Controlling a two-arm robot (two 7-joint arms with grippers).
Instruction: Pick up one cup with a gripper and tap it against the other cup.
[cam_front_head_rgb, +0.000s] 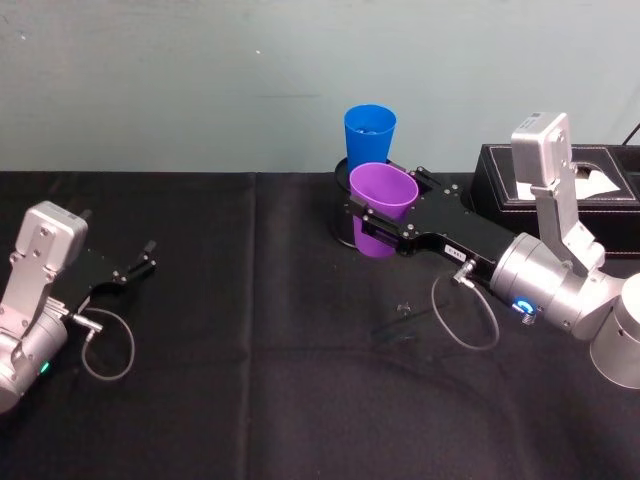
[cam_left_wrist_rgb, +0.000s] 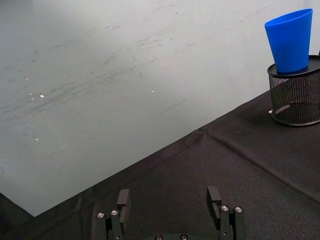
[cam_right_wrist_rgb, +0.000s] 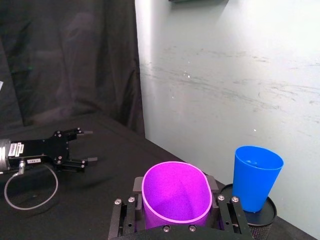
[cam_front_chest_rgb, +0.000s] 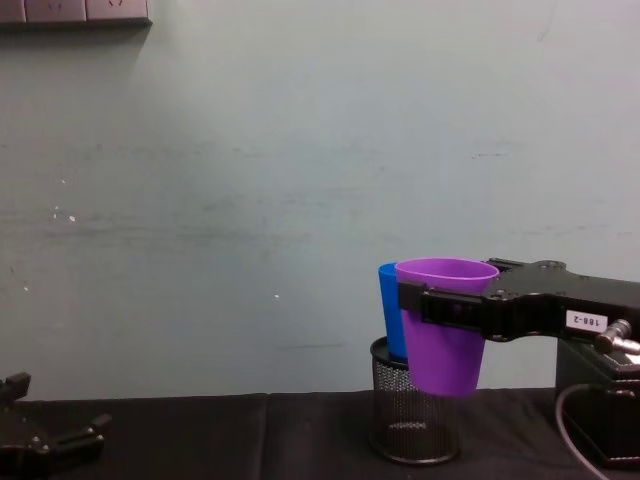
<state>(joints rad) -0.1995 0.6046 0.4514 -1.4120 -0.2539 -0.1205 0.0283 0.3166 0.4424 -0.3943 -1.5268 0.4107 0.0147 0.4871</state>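
My right gripper is shut on the purple cup, holding it upright in the air above the table. The same cup hangs in front of the blue cup in the chest view. That blue cup stands upright on top of a black wire-mesh pen holder near the back wall. In the right wrist view the purple cup sits between the fingers, a small gap from the blue cup. My left gripper rests open at the table's left, nothing in it.
A black box with a white tissue stands at the back right, behind my right arm. Black cloth covers the table, and a pale wall runs right behind the pen holder. A loose cable loop hangs from the right wrist.
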